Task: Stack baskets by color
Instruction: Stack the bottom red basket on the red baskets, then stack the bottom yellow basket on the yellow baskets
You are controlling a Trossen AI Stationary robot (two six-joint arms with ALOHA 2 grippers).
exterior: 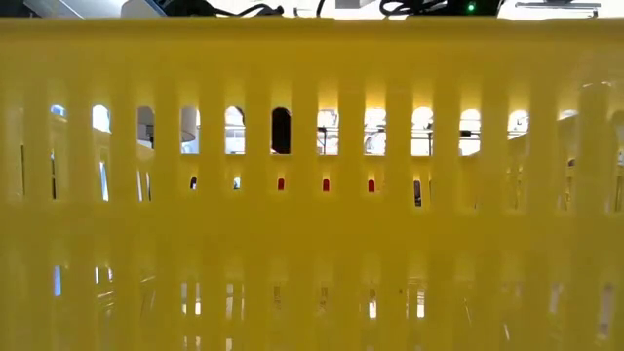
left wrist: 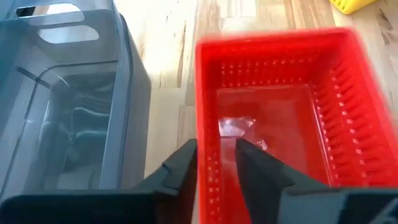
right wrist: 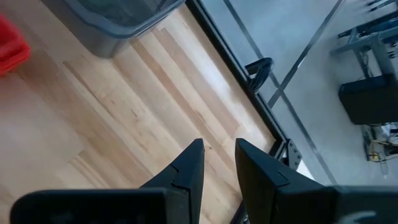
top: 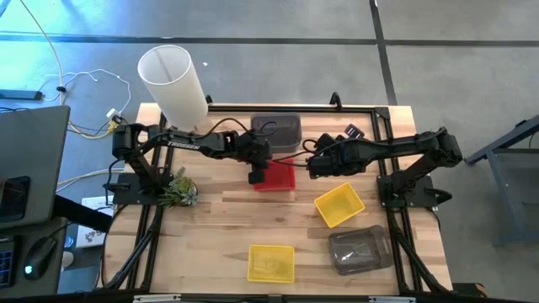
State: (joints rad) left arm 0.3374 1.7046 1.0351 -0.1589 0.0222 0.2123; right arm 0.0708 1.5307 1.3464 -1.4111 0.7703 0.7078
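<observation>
A red basket (top: pixel 278 178) rests on its bottom mid-table, just near of a dark grey basket (top: pixel 276 130). My left gripper (left wrist: pixel 216 144) is open and slants down over the red basket's far long wall, one finger inside and one outside. To the right of the red basket my right gripper (top: pixel 312 164) hovers above bare wood, open with a narrow gap (right wrist: pixel 219 144) and nothing in it. A yellow basket (top: pixel 338 204), a second yellow one (top: pixel 271 263) and another grey one (top: pixel 360 250) sit on the near half. The low view is filled by a yellow basket wall (exterior: pixel 312 244). My left gripper stands astride the red basket's long wall (left wrist: pixel 206 124) on the side of the grey basket (left wrist: pixel 68 124), near that wall's left end, slanting down from the table's left. I cannot tell whether its fingers touch the wall. The basket sits flat on the table.
A tall white cylinder (top: pixel 173 82) stands at the far left corner, and a small green plant (top: pixel 178 192) lies by the left arm's base. Black frame rails (top: pixel 295 107) run along the table's edges. Bare wood lies between the red basket and the near yellow basket.
</observation>
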